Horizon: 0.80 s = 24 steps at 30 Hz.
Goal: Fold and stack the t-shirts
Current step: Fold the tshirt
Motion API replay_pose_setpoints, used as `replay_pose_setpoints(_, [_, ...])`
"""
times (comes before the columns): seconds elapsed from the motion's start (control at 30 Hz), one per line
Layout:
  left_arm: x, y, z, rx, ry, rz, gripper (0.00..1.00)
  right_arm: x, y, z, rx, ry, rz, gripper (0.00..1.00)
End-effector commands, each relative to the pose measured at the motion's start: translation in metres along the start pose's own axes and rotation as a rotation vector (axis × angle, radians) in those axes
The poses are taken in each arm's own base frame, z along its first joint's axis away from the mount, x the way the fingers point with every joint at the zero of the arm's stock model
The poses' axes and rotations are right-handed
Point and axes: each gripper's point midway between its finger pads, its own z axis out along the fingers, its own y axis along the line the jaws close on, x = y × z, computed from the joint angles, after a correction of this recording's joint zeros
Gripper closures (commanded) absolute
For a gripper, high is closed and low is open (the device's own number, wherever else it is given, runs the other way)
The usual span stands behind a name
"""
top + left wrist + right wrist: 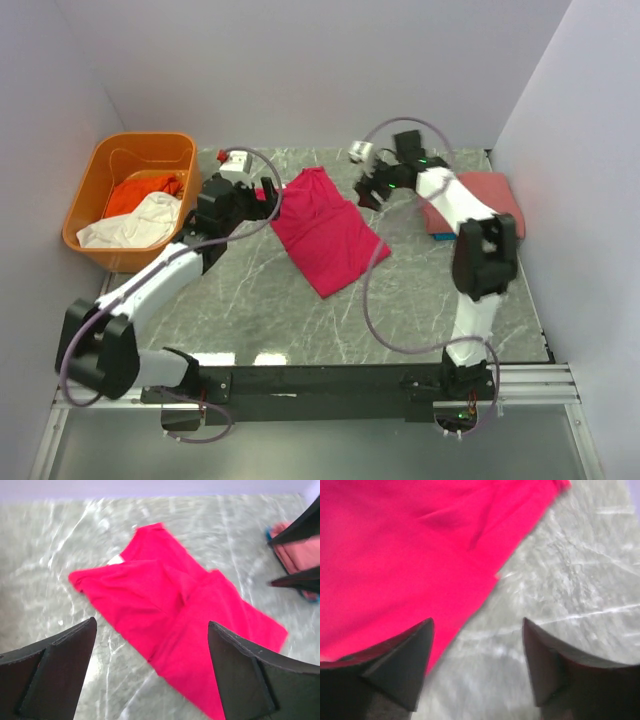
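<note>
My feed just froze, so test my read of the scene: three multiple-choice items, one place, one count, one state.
1. The crimson shirt lies: A on the floor; B on the table; C on the salmon stack.
2. Garments showing in the tub: A none; B two; C five.
3. The left gripper is: A shut on cloth; B open, empty; C shut, empty.
Key: B, it lies spread on the marble; B, an orange shirt and a white shirt; B, its fingers stand apart with nothing between.

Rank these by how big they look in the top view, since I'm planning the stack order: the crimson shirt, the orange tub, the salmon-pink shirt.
1. orange tub
2. crimson shirt
3. salmon-pink shirt, partly covered by the right arm
</note>
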Motion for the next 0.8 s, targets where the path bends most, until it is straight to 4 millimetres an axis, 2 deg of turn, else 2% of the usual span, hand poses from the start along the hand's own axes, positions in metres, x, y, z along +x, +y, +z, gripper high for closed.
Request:
replay_pose_setpoints(0.0, [0.03, -0.044, -0.029, 0.19, 0.072, 0.204, 0.03, -0.048, 0.046, -0.09, -0.118, -0.297, -0.33, 0.16])
replay_pose_setpoints(0.03, [0.053, -0.073, -0.04, 0.242, 0.099, 0.329, 0.04, -0.018, 0.065, -0.087, -0.154, -0.285, -0.418, 0.15])
replay_pose_setpoints(0.07, [0.07, -0.09, -0.051, 0.292, 0.134, 0.38, 0.04, -0.003, 0.066, -0.091, -0.129, -0.264, -0.448, 0.14])
replay_pose_setpoints(0.1, [0.079, -0.104, -0.059, 0.345, 0.139, 0.455, 0.05, 0.017, 0.077, -0.09, -0.122, -0.22, -0.495, 0.13])
replay_pose_setpoints(0.13, [0.11, -0.126, -0.074, 0.43, 0.186, 0.516, 0.1, 0.032, 0.081, -0.09, -0.133, -0.165, -0.535, 0.13])
replay_pose_setpoints(0.17, [0.123, -0.129, -0.08, 0.445, 0.199, 0.575, 0.12, 0.046, 0.087, -0.09, -0.161, -0.121, -0.573, 0.16])
replay_pose_setpoints(0.2, [0.133, -0.133, -0.084, 0.455, 0.211, 0.599, 0.12, 0.069, 0.097, -0.092, -0.235, -0.064, -0.602, 0.19])
replay_pose_setpoints(0.23, [0.153, -0.143, -0.094, 0.488, 0.234, 0.625, 0.14, 0.077, 0.102, -0.094, -0.27, -0.052, -0.606, 0.21])
replay_pose_setpoints(0.3, [0.172, -0.147, -0.093, 0.467, 0.252, 0.643, 0.15, 0.09, 0.111, -0.099, -0.346, -0.053, -0.581, 0.26])
replay_pose_setpoints(0.37, [0.188, -0.16, -0.095, 0.476, 0.273, 0.66, 0.18, 0.092, 0.114, -0.099, -0.368, -0.064, -0.554, 0.28])
replay_pose_setpoints(0.4, [0.204, -0.155, -0.087, 0.425, 0.307, 0.692, 0.19, 0.095, 0.116, -0.097, -0.382, -0.071, -0.544, 0.28])
replay_pose_setpoints(0.43, [0.205, -0.164, -0.084, 0.419, 0.299, 0.698, 0.2, 0.094, 0.117, -0.096, -0.375, -0.081, -0.54, 0.28])
replay_pose_setpoints(0.57, [0.223, -0.161, -0.059, 0.316, 0.327, 0.745, 0.2, 0.096, 0.118, -0.092, -0.348, -0.095, -0.534, 0.28])
replay_pose_setpoints(0.7, [0.237, -0.142, -0.039, 0.174, 0.353, 0.803, 0.23, 0.106, 0.117, -0.089, -0.336, -0.063, -0.552, 0.28])
replay_pose_setpoints(0.77, [0.234, -0.137, -0.036, 0.126, 0.337, 0.797, 0.24, 0.111, 0.119, -0.088, -0.334, -0.051, -0.577, 0.28])
